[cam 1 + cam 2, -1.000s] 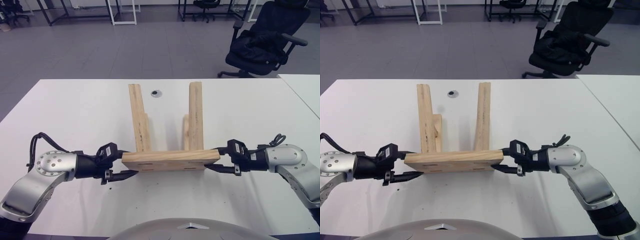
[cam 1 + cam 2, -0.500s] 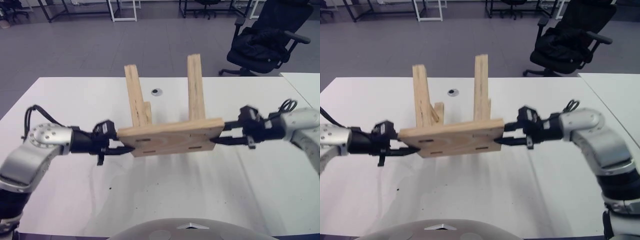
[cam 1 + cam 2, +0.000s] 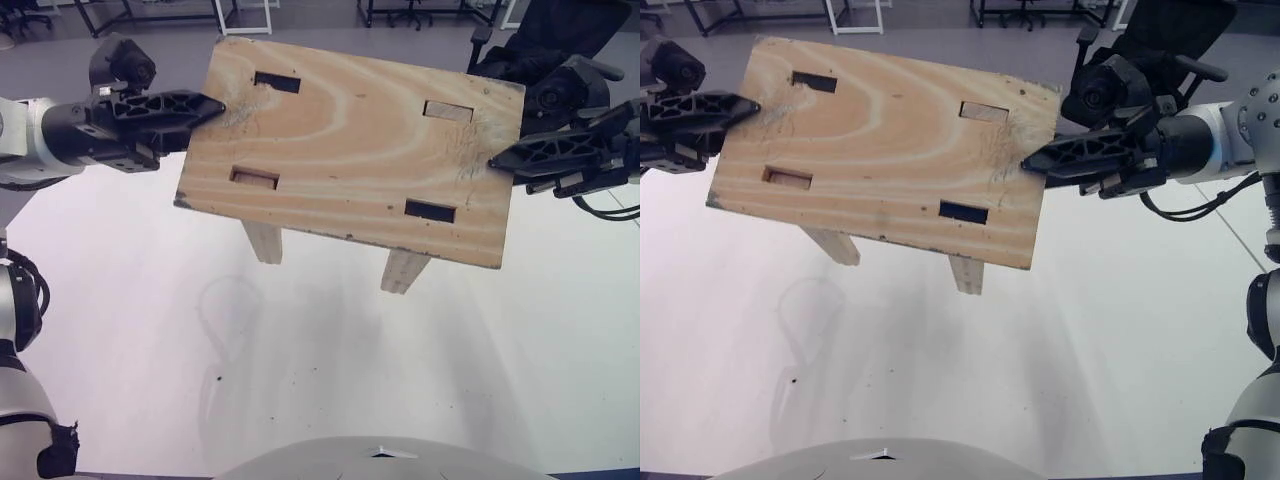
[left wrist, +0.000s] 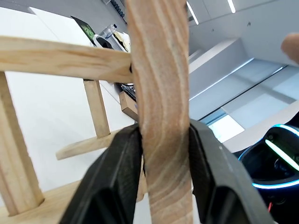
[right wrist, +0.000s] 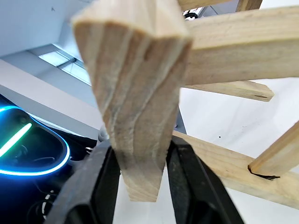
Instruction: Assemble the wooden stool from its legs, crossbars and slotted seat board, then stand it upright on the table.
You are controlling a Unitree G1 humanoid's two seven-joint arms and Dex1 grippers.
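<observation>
Stool (image 3: 350, 150) raised, seat uppermost; jaws clamp its opposite edges.

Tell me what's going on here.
The robot holds the assembled stool in the air over the white table. The left gripper and right gripper each clamp an opposite edge of its seat board; the legs point down. It is not yet standing on the table.

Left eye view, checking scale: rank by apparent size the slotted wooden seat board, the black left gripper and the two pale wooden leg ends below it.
Largest first:
slotted wooden seat board
black left gripper
left wooden leg end and right wooden leg end: alike, unranked
</observation>
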